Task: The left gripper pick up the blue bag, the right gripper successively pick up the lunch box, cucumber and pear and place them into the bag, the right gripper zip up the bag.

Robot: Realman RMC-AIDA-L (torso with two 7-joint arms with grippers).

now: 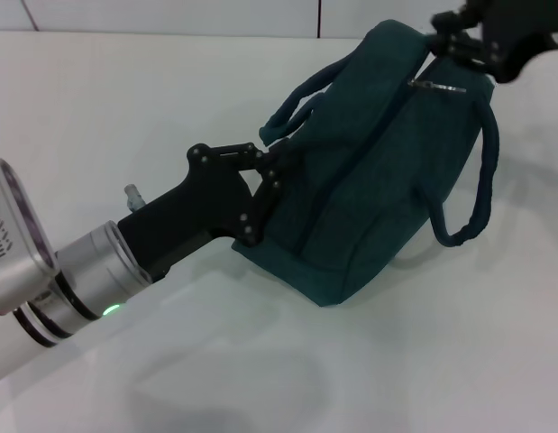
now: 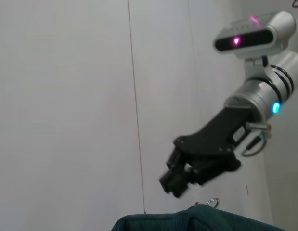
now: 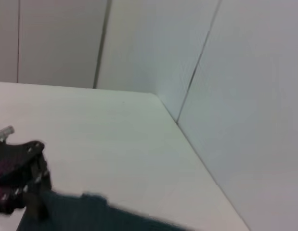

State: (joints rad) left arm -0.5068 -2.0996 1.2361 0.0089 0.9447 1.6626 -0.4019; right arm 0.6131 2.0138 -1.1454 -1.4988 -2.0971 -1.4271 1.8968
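The left end effector (image 1: 265, 185) reaches in from seven o'clock in the head view, its fingers pinching the near left edge of the blue bag (image 1: 369, 180), close to one padded loop handle (image 1: 301, 101). The bag sits on the white desk (image 1: 170, 361), bulging, its zipper pull (image 1: 438, 87) lying at the far end near one o'clock. There the right end effector (image 1: 454, 41) hangs right at the bag's far top, by the zipper; its fingers are almost pressed together. A second handle (image 1: 477, 189) droops at three o'clock
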